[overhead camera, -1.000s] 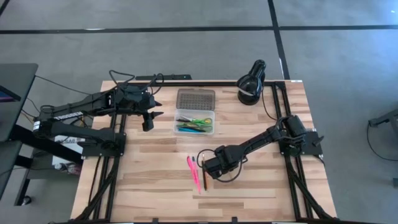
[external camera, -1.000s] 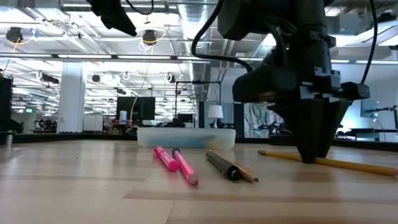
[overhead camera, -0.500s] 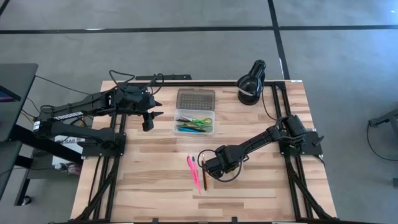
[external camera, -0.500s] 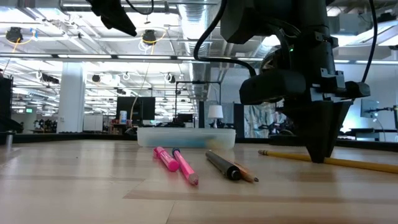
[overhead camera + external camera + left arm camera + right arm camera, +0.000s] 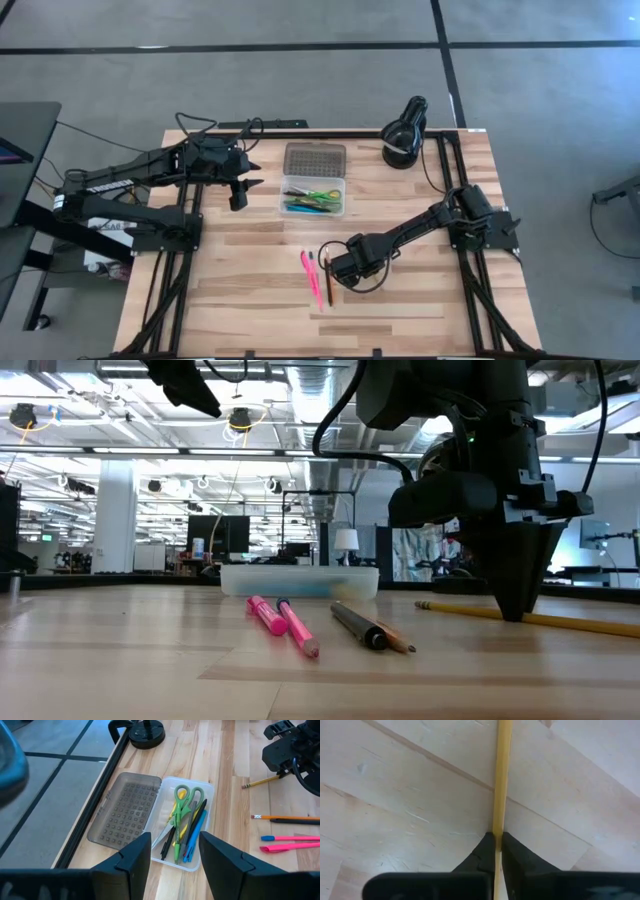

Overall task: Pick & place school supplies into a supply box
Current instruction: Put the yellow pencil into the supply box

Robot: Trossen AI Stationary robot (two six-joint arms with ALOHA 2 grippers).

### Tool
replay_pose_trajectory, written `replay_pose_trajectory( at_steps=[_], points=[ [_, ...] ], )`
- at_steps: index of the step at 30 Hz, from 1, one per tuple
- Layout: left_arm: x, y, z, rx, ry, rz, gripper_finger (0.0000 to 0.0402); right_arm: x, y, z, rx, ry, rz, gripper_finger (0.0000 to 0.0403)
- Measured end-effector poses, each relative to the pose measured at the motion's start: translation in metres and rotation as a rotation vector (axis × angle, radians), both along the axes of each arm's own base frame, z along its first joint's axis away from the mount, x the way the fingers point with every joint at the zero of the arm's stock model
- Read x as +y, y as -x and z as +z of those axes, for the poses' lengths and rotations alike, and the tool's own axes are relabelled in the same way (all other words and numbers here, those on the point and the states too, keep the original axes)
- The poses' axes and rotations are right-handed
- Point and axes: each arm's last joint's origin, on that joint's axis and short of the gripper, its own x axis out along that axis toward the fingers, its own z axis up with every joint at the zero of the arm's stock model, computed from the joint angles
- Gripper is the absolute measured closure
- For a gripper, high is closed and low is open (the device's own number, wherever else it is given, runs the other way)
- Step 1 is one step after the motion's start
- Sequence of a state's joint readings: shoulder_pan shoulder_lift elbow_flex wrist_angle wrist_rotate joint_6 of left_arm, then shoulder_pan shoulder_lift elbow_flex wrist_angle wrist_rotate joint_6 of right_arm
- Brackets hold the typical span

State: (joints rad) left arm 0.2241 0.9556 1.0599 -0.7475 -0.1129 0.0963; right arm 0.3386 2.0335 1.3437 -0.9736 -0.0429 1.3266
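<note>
On the wood table [image 5: 240, 290], your left gripper [image 5: 240, 192] hung spread and idle beside the open box [image 5: 313, 195], already holding scissors and pens. At right, your right gripper [image 5: 515, 610] had just pinched shut on the yellow pencil [image 5: 501, 775] lying on the table; lifting could follow.

Robotics lab or open-plan industrial workspace. Low view shows exposed ceiling ducts [image 5: 150, 385], pipes and cabling, long rows of strip lights, white columns [image 5: 115, 515], monitors [image 5: 220, 532] and workstations far back. High view shows grey concrete floor [image 5: 300, 80] with dark seams, wooden table [image 5: 250, 270] on black metal framing, two arms bolted at its sides, another desk's edge [image 5: 25, 125] at left.
</note>
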Motion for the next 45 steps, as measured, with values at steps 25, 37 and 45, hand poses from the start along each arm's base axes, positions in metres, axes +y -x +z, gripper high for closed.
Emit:
replay_pose_trajectory(
  at_steps=[25, 37, 45],
  points=[
    [0.0, 0.0, 0.0, 0.0, 0.001, 0.001, 0.0239, 0.001, 0.0, 0.005, -0.023, -0.003, 0.003, 0.0403],
    [0.0, 0.0, 0.0, -0.003, -0.003, 0.004, 0.0239, 0.004, -0.014, 0.039, -0.092, 0.016, 0.173, 0.0402],
    [0.0, 0.0, 0.0, -0.003, -0.003, 0.004, 0.0239, -0.004, -0.029, 0.065, -0.156, 0.074, 0.326, 0.0402]
  ],
)
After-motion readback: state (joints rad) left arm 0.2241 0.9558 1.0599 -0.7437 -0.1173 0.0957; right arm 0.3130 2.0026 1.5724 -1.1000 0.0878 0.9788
